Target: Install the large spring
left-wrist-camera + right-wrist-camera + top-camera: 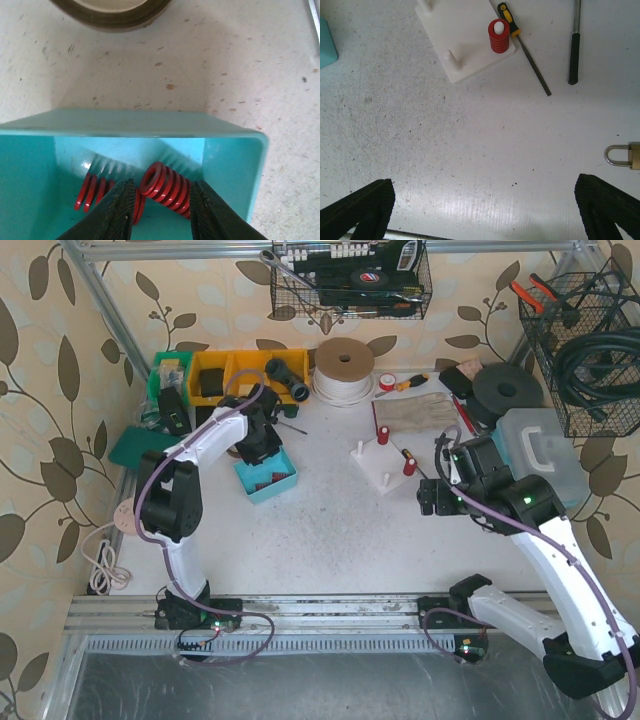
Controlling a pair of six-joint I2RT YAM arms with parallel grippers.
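Observation:
A large red spring (167, 187) lies tilted in the teal bin (130, 130), with another red spring (92, 192) to its left. My left gripper (161, 210) is above the bin (268, 478). Its fingers are part open above the large spring. The white peg base (385, 465) carries two red springs (409, 464) and bare pegs (448, 55). My right gripper (482, 210) is wide open and empty over bare table, near the base (465, 30).
A yellow-handled screwdriver (520, 40) lies against the base, with a black-handled rod (574, 50) and a brass padlock (625, 155) to the right. A tape roll (343, 368), yellow bins (225, 375) and a grey case (540, 455) ring the work area.

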